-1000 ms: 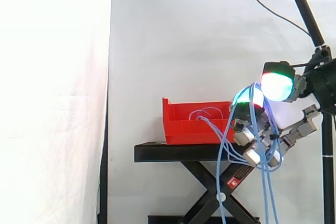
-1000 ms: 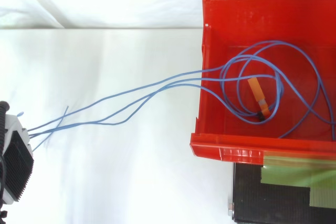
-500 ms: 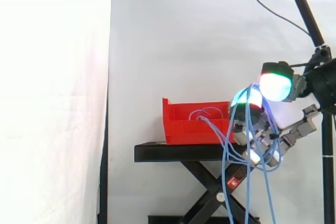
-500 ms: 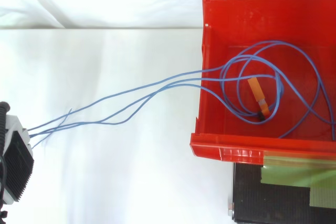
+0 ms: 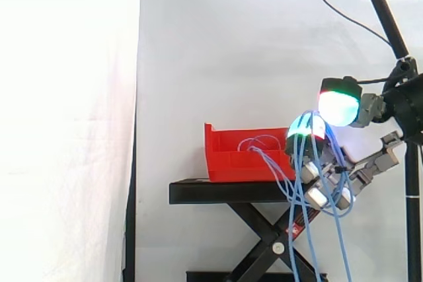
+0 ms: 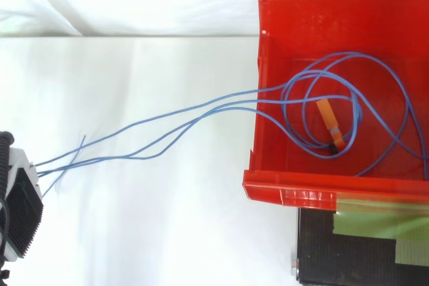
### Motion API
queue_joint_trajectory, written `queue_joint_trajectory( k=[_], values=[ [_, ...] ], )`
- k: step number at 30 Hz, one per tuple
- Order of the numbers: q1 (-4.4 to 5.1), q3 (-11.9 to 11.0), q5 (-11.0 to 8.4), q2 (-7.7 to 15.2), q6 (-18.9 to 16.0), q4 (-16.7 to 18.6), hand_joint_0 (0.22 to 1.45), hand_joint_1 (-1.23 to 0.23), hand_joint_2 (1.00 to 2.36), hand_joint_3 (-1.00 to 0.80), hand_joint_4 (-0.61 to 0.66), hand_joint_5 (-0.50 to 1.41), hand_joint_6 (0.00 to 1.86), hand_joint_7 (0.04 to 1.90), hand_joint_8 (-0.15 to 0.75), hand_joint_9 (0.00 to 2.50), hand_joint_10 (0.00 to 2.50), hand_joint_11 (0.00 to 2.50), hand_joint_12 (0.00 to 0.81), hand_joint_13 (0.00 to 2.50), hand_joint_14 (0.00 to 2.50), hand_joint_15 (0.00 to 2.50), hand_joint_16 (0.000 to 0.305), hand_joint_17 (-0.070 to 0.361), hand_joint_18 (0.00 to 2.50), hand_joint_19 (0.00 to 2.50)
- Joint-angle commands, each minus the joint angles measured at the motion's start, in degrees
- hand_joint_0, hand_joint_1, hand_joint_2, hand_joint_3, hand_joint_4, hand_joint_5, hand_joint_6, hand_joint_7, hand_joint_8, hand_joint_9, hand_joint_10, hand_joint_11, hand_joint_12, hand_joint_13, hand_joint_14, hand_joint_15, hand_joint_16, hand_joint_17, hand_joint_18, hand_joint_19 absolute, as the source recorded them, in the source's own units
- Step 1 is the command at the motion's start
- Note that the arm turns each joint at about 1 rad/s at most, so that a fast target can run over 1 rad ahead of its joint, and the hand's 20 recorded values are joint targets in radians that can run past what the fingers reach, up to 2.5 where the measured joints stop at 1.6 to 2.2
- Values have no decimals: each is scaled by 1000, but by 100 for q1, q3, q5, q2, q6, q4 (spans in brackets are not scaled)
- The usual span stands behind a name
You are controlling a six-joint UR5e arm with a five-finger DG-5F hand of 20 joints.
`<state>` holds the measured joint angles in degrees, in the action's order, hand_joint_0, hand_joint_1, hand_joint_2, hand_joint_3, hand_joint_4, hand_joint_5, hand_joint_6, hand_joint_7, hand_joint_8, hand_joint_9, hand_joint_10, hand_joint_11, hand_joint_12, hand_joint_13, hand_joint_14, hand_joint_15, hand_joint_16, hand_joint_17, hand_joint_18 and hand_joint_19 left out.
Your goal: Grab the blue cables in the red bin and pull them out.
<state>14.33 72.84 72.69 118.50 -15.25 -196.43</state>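
The red bin (image 5: pixel 241 162) sits on a black stand (image 5: pixel 218 192). Thin blue cables (image 6: pixel 174 122) coil inside the bin around an orange tag (image 6: pixel 330 124), cross its left wall (image 6: pixel 253 145) and stretch to my hand (image 6: pixel 20 209) at the left edge. In the side view my hand (image 5: pixel 328 186) is just right of the bin, at about its height. Its fingers are curled with the blue cables (image 5: pixel 303 183) draped over a glowing fingertip (image 5: pixel 305 127). Loose strands hang down past the stand.
The stand is a black scissor lift (image 5: pixel 264 242) before the white curtain. A camera on a black pole (image 5: pixel 391 28) stands at the right behind my arm. In the top view a black block with green tape (image 6: pixel 362 246) lies below the bin.
My fingertips have shifted slightly left in the side view, and the hanging cable strands have swung a little. The coils in the bin look unchanged.
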Motion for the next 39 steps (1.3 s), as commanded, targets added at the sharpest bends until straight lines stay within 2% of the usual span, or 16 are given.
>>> queue_joint_trajectory(
  k=[1, 24, 39],
  values=[
    [0, -7, 0, -3, 0, -1, 714, -856, 1000, -1000, 87, 970, 413, 716, 209, 874, 30, 856, 328, 652, 26, 692, 47, 107, 551, 997],
    [0, 2, 0, -3, -35, -1, 657, -855, 1000, -1000, 150, 924, 354, 733, 234, 853, 30, 851, 356, 646, 25, 677, 54, 121, 541, 968],
    [-18, 2, 18, 6, -35, -27, 670, -935, 1000, -1000, 143, 919, 374, 718, 227, 852, 30, 845, 348, 644, 26, 687, 52, 118, 533, 962]
  ],
)
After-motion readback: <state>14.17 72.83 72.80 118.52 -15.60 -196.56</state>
